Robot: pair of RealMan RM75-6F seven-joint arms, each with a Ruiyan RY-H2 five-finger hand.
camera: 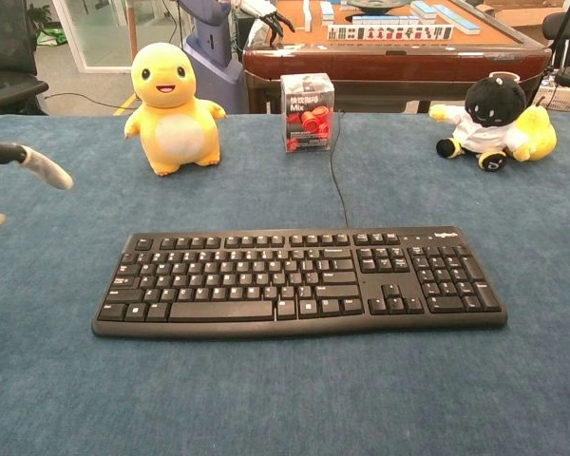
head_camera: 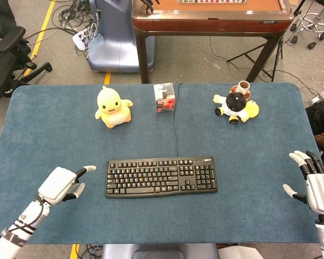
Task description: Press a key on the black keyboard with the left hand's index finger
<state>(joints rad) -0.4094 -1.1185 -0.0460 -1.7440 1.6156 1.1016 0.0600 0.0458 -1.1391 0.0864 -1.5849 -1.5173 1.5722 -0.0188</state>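
The black keyboard (head_camera: pixel 161 176) (camera: pixel 299 279) lies flat at the middle of the blue table, its cable running away to the far edge. My left hand (head_camera: pixel 61 183) hovers just left of the keyboard's left end, one finger stretched toward it and the others curled under; nothing is held. In the chest view only that finger's tip (camera: pixel 40 165) and a thumb tip show at the left border. My right hand (head_camera: pixel 316 183) hangs at the table's right edge with fingers spread, far from the keyboard.
A yellow duck plush (head_camera: pixel 113 107) (camera: pixel 174 107) stands behind the keyboard's left half. A small clear box with red contents (head_camera: pixel 164 97) (camera: pixel 308 112) sits at the back centre, a black-and-yellow plush (head_camera: pixel 236 104) (camera: pixel 492 122) at back right. A wooden table (head_camera: pixel 210 15) stands beyond.
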